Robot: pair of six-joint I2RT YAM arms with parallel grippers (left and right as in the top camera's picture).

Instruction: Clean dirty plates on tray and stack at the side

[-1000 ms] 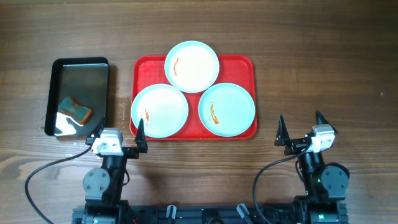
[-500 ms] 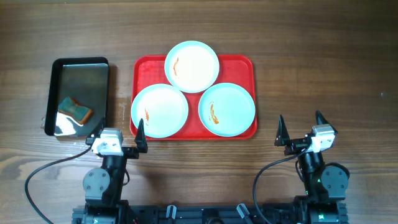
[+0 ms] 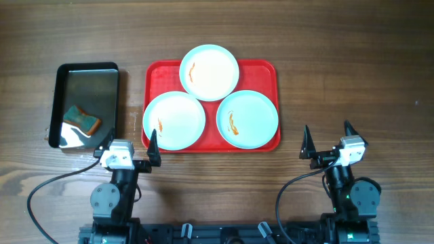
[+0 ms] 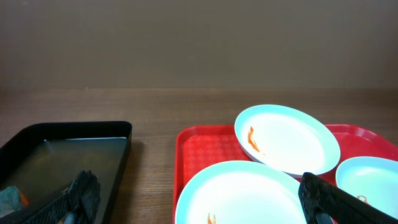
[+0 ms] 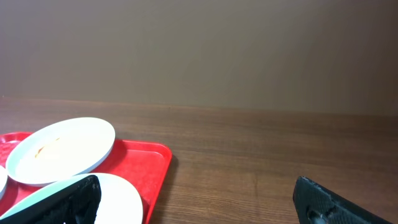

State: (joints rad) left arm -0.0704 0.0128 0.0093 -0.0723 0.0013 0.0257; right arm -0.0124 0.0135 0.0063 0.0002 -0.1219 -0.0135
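Three pale mint-white plates lie on the red tray [image 3: 261,68]: a far plate [image 3: 209,72], a near left plate [image 3: 174,120] and a near right plate [image 3: 247,118], each with a small orange-red smear. My left gripper [image 3: 129,143] stands open at the tray's near left corner, nothing between its fingers. In the left wrist view the near left plate [image 4: 242,196] and the far plate [image 4: 287,139] lie ahead of the left gripper [image 4: 202,200]. Off the tray's near right corner my right gripper [image 3: 329,137] is open and empty. The right wrist view catches the tray [image 5: 146,162].
A black shiny metal pan [image 3: 85,81] lies left of the tray, holding a blue and orange sponge [image 3: 82,119]. Bare wooden table [image 3: 352,74] stretches right of the tray and along the far side.
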